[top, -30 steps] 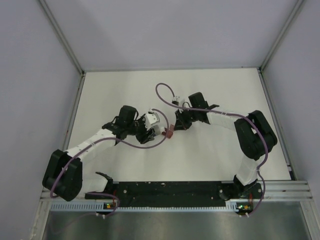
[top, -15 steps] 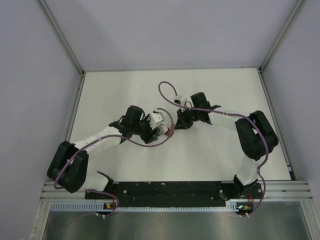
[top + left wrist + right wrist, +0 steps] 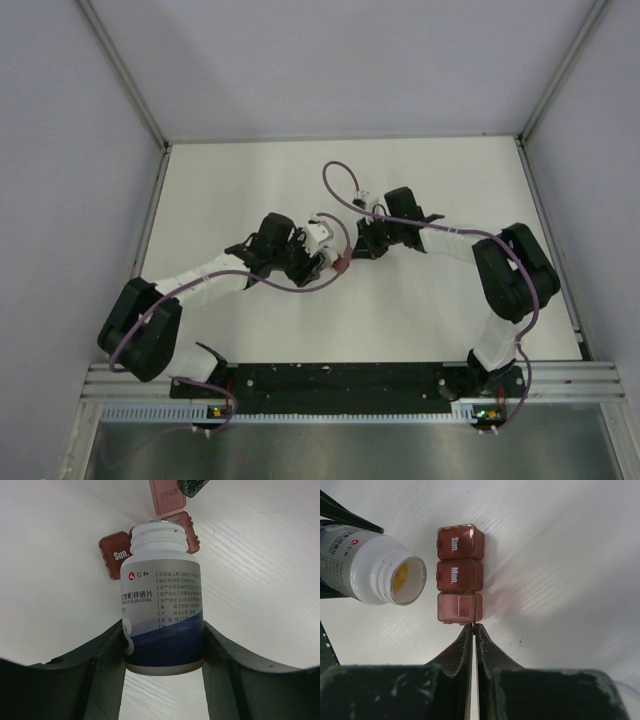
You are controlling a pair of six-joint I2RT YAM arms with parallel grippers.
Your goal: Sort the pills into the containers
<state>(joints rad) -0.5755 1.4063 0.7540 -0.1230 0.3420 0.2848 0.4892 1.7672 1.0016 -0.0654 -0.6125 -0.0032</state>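
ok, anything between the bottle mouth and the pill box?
Nothing visible. The bottle in the left gripper is uncapped, and only bare table separates it from the containers. The Sun. lid and Mon. lid are shut, though. Only the end lid, pinched by the right gripper, looks raised.

White table (image 3: 250,330) (faint streaked grain up close), pale grey walls (image 3: 350,60), black rail (image 3: 340,378) along near edge.

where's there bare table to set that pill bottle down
The table is bare along the far edge behind both arms, and in a near strip between the arms and the black rail. The centre is crowded: the left gripper with the bottle, the containers and the right gripper meet there.
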